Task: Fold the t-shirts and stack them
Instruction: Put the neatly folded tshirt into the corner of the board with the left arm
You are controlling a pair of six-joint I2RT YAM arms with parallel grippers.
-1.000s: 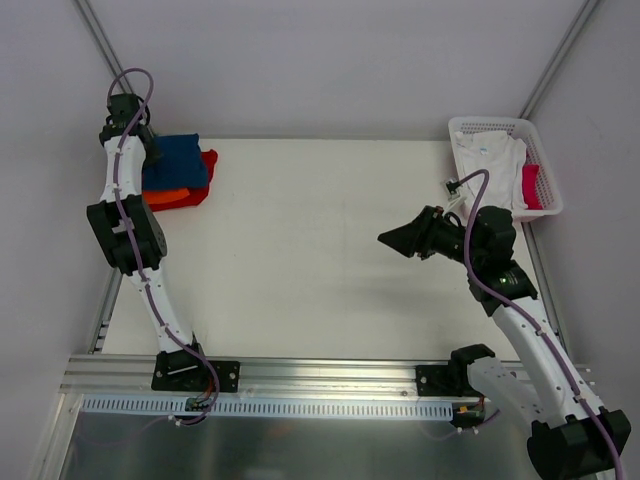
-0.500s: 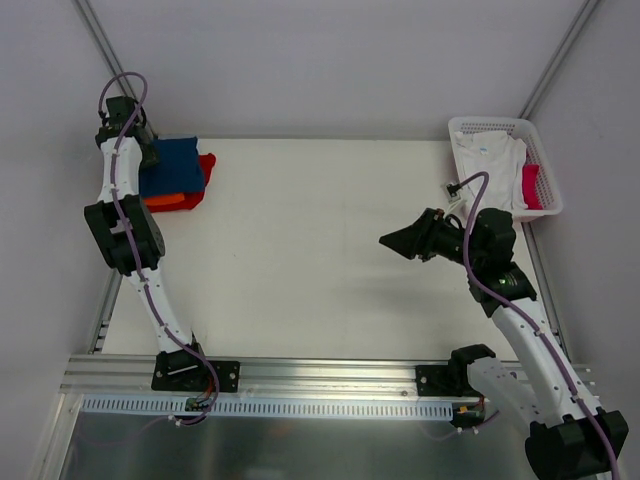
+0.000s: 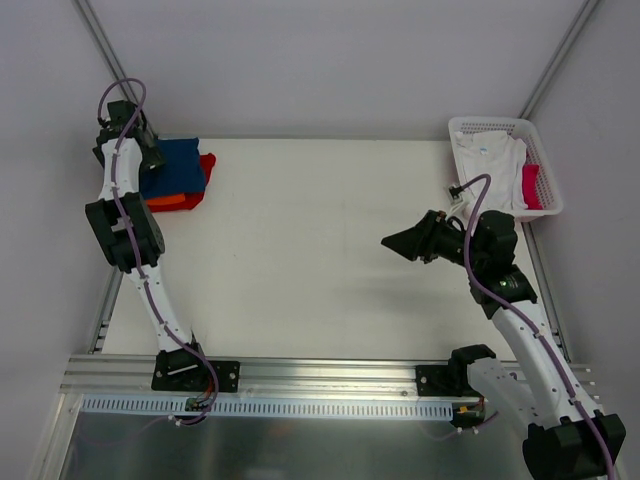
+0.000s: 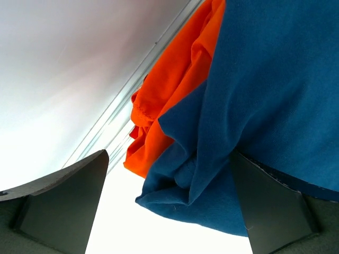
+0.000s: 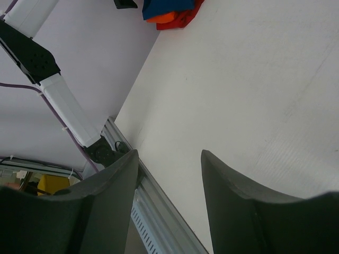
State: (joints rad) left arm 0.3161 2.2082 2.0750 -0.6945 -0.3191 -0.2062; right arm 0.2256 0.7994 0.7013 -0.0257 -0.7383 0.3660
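Since the earlier frame my left pincer (image 4: 168,159) had let go and spread wide, and that arm had drawn a little back and to the left. My right arm had hardly shifted.

The blue t-shirt (image 3: 178,165) lay folded on top of the stack in the far left corner of the table (image 3: 320,250). The orange t-shirt (image 3: 165,201) showed under its near edge and the red t-shirt (image 3: 208,164) stuck out on its right side. The blue fold looked close to square, its edges lined up with the table's edges, so I could not tell its long axis.

In the left wrist view a bunched blue corner sat between my open fingers (image 4: 63,201), not clamped.

My right pincer (image 5: 169,159) hung partly open over bare table, pointing left. The white basket (image 3: 490,122) at the far right held a white t-shirt (image 3: 490,160).
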